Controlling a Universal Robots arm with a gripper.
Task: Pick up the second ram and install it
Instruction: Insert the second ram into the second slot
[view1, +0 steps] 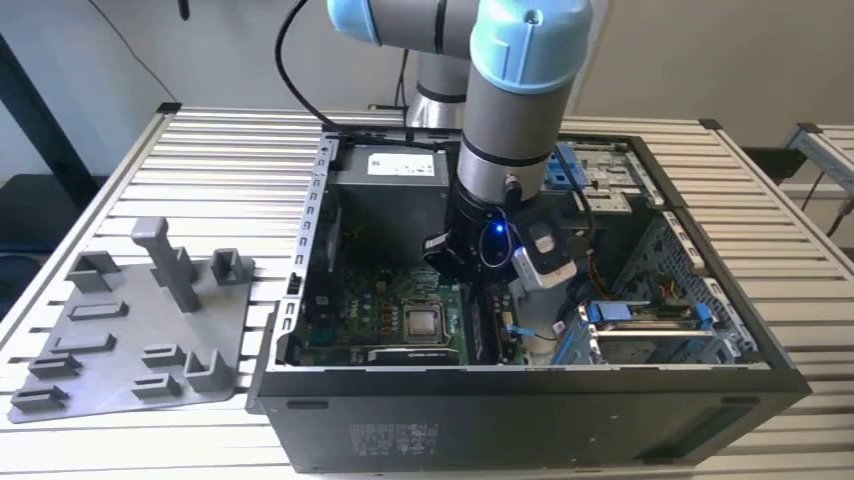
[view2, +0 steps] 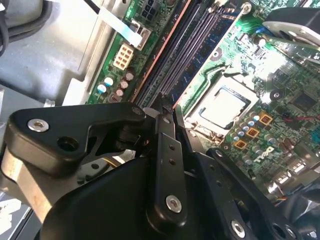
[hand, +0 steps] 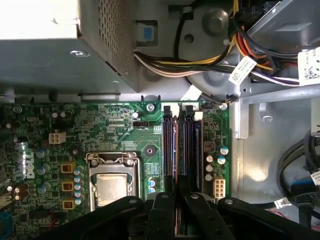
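black gripper (view2: 167, 117) linkages crowd the foreground in both wrist views, the fingers (hand: 162, 212) drawn close together over the memory slots (hand: 181, 150) of the green motherboard (hand: 100, 130). in the first wrist view a thin dark edge runs between the fingertips in line with one slot, which looks like the second ram (hand: 176, 172) pinched edge-on; the claw reads as clenched on it, though the stick itself is mostly hidden by the fingers. whether it is seated in the slot i cannot tell.

taking the cpu socket (hand: 111, 187) as the mark: the memory slots lie just beside it, the gripper hangs above those slots, and a white connector (hand: 218, 188) sits on the far side of the slots from the socket. yellow and black cables (hand: 200, 62) run beyond the board's edge, near the grey power supply (hand: 60, 45).

in the exterior view the arm (view1: 514, 110) reaches down into the open computer case (view1: 534, 420), and a grey plastic tray (view1: 134, 330) rests on the slatted table (view1: 240, 150) outside the case, well apart from the socket.
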